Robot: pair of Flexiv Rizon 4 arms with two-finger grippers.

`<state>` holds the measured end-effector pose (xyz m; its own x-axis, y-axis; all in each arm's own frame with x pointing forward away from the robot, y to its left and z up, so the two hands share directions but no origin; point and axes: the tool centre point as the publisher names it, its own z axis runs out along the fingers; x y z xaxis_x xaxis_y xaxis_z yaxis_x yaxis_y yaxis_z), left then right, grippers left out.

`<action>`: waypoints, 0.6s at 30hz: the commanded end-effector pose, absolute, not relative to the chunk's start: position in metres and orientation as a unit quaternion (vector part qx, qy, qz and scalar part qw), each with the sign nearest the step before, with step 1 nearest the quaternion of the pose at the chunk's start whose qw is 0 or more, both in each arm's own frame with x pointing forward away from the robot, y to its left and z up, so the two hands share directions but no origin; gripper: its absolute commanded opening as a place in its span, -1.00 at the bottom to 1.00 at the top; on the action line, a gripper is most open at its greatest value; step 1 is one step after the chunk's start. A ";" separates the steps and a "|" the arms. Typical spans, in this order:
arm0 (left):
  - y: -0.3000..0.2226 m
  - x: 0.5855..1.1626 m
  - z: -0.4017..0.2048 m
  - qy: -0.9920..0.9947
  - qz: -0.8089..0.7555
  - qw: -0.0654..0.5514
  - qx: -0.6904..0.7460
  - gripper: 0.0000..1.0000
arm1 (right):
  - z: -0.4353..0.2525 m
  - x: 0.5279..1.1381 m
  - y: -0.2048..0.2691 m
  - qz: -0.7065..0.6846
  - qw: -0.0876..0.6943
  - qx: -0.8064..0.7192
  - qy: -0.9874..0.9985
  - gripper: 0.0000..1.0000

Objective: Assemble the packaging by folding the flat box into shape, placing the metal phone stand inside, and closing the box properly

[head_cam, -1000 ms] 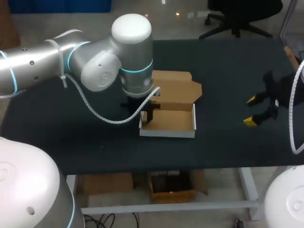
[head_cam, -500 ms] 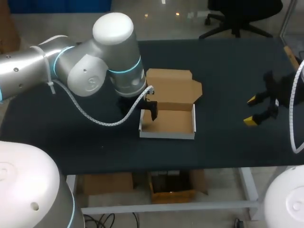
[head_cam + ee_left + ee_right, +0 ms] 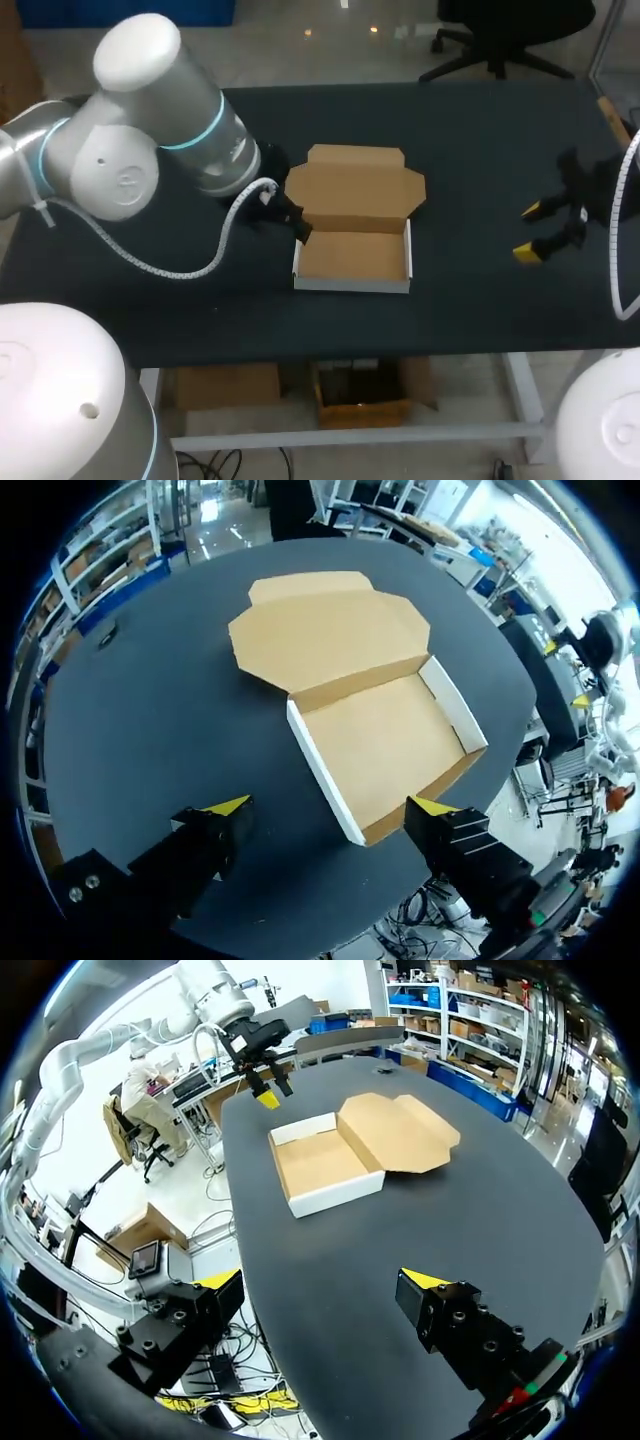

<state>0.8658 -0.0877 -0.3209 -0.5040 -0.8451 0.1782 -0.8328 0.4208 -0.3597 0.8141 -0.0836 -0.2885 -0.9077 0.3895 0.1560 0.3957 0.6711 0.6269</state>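
— Start at the left. What is the left gripper (image 3: 290, 218) doing?

— It hangs low over the table (image 3: 120, 300), just off the left far corner of the box (image 3: 350, 282). In its wrist view the fingers stand wide apart with nothing between them; the tray lies just ahead of the left gripper (image 3: 330, 805).

— And the box itself?

— Mid-table, folded into a tray with white walls, its long side running across from left to right. The lid (image 3: 355, 185) lies open, laid back flat on the far side. The tray shows only bare cardboard, so I judge it empty.

— The metal phone stand?

— I can't find it in any view.

— The right side?

— The right gripper (image 3: 527, 232) sits well apart from the box, near the table's right edge, its jaws spread and holding nothing. From its wrist view the box (image 3: 335, 1195) is far ahead.

— So which arm is placed for the next move?

— The left, by my reckoning; it is much the nearer, though the stand must be found before the lid closes.
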 end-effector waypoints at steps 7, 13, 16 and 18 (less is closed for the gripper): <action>-0.042 0.833 -0.267 0.866 -0.277 0.044 -0.414 1.00 | -0.287 0.811 -0.089 -0.354 0.014 -0.246 -0.902 1.00; -0.026 0.824 -0.255 0.882 -0.285 0.056 -0.370 1.00 | -0.287 0.811 -0.094 -0.355 0.026 -0.277 -0.893 1.00; -0.022 0.819 -0.250 0.887 -0.279 0.065 -0.361 1.00 | -0.288 0.810 -0.096 -0.354 0.028 -0.291 -0.888 1.00; -0.019 0.815 -0.246 0.890 -0.277 0.071 -0.356 1.00 | -0.288 0.810 -0.100 -0.355 0.033 -0.302 -0.884 1.00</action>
